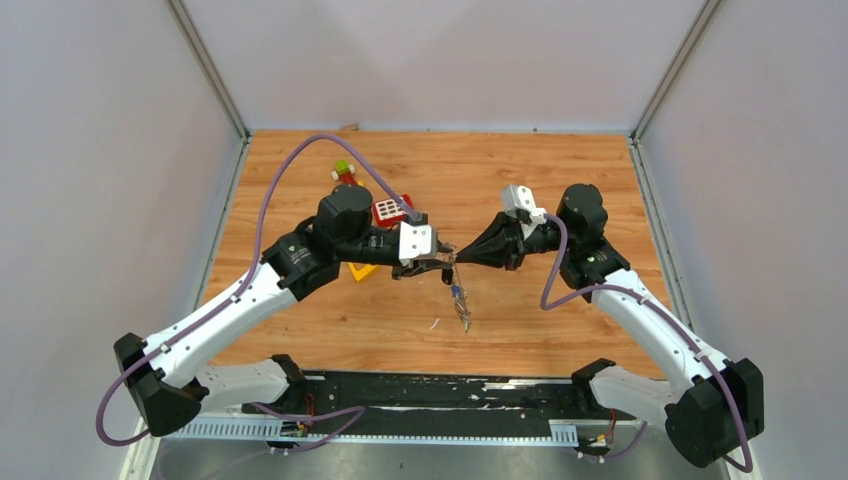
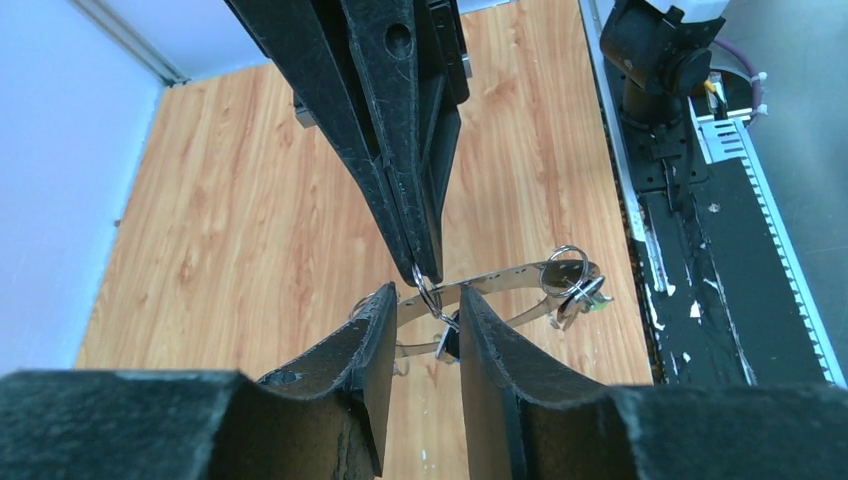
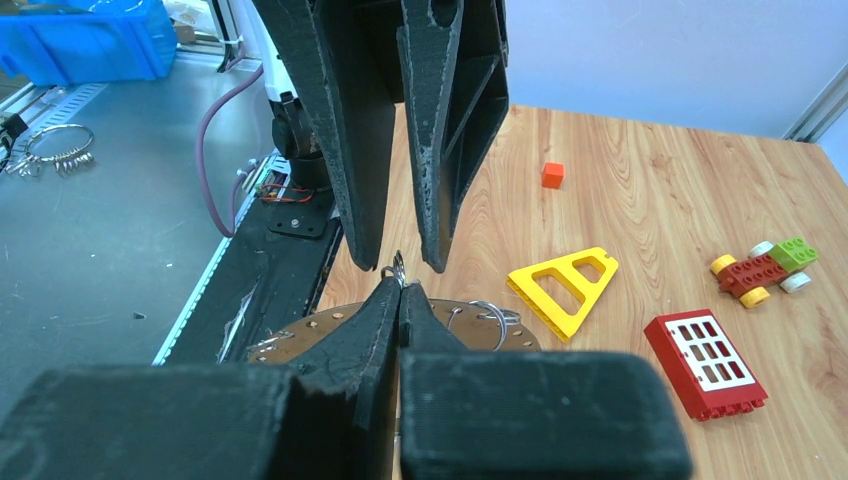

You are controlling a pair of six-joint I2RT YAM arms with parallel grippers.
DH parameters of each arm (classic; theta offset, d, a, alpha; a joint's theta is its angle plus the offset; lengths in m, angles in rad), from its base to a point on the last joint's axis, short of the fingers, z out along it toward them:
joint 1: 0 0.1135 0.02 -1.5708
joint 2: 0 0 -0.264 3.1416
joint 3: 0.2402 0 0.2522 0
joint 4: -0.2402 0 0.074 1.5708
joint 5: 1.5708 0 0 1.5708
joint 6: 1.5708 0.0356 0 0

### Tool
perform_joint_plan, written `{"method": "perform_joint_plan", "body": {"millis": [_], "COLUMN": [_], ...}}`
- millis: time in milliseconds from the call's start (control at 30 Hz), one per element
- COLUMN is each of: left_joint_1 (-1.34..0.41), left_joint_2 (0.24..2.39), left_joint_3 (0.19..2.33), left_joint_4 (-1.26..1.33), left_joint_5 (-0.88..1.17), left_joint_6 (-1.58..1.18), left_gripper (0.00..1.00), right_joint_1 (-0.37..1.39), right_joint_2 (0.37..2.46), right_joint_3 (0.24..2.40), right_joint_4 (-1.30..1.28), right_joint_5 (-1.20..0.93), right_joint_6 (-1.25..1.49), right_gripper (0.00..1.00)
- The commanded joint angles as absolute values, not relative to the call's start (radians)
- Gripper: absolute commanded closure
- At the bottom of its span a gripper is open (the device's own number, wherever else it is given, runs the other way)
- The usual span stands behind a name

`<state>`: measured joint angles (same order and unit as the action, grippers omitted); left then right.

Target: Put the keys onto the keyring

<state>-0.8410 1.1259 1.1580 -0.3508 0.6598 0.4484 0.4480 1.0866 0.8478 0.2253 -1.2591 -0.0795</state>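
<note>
Worktop (image 1: 560, 330) of wood grain, both arms reaching inward and meeting near its middle. Far left, behind the left arm: toy car (image 1: 344, 172), red window block (image 1: 388, 211), and yellow triangular block (image 1: 362, 271) partly under the arm. Left hand (image 1: 441, 263) points right; its fingers (image 2: 380, 335) stand a narrow gap apart. Keyring (image 2: 505, 275) runs as a flat grey arc just past those fingertips, crossing the mouth of the gap; the arc passes behind one fingertip and shows again beyond it. Whether the hand clamps the ring or only straddles it, cannot tell. Something dark sits low in the gap, too hidden to name. Keys (image 2: 575, 290) bunch on the keyring's right stretch, apart from the left hand's fingers, small loops among them; one shows a touch of green. Right hand (image 1: 457, 258) points left, tip to tip with the left hand, jaws pressed together on a small wire ring (image 3: 398, 264). That ring sits right at the mouth of the left hand's gap, just above the keyring's arc.
</note>
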Motion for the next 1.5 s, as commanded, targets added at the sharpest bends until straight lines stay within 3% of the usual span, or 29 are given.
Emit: {"method": "perform_joint_plan", "body": {"millis": [0, 267, 933, 1133, 1233, 1467], "left_joint_1": [-0.838, -0.839, -0.839, -0.839, -0.839, -0.845], "left_joint_2": [1.131, 1.138, 1.155, 1.163, 1.185, 1.285], "left_joint_3": [1.14, 1.125, 1.135, 1.146, 1.196, 1.38], "left_joint_4": [-0.301, -0.294, -0.262, -0.245, -0.314, -0.609], "left_joint_5": [0.688, 0.686, 0.703, 0.676, 0.624, 0.504], "left_joint_6": [0.439, 0.427, 0.358, 0.26, 0.215, 0.206], "left_gripper": [0.64, 0.65, 1.0, 1.0, 1.0, 1.0], "right_joint_1": [0.442, 0.441, 0.442, 0.443, 0.443, 0.442], "right_joint_2": [1.074, 1.071, 1.079, 1.078, 1.081, 1.079], "right_joint_3": [0.851, 0.852, 0.855, 0.863, 0.874, 0.882], "right_joint_4": [0.278, 0.27, 0.229, 0.164, 0.111, 0.073], "right_joint_5": [-1.284, -1.281, -1.263, -1.218, -1.194, -1.171], "right_joint_6": [-0.071, -0.075, -0.117, -0.181, -0.224, -0.265], "right_gripper": [1.0, 1.0, 1.0, 1.0, 0.95, 0.69]}}
